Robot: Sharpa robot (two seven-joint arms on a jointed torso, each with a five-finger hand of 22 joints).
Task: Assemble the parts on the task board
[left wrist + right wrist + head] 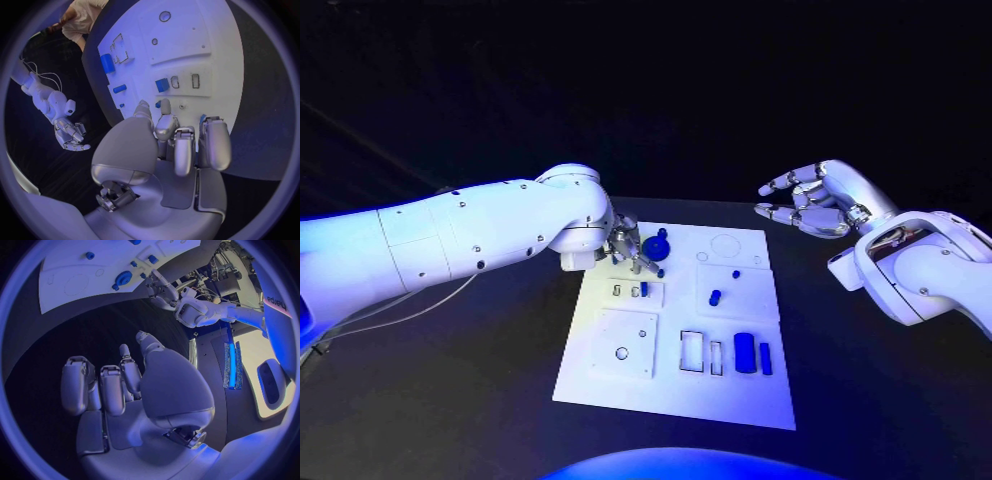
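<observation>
The white task board [672, 385] lies in the middle of the black table. My left hand [626, 250] hovers over its far left corner, fingers apart and holding nothing, just beside a round blue part [655, 243]. From the left wrist view, the fingers [175, 150] reach over the board [206, 35] near a small blue piece [158, 104]. More blue parts lie on the board: a small peg [714, 297], a block [744, 352] and a thin bar [766, 357]. My right hand [813, 200] is raised off the board's far right corner, loosely curled and empty.
Rectangular recesses [692, 350] and a raised square plate [626, 343] mark the board's near half. A circular outline [727, 246] sits at its far right. Bare black table [459, 400] lies on both sides of the board.
</observation>
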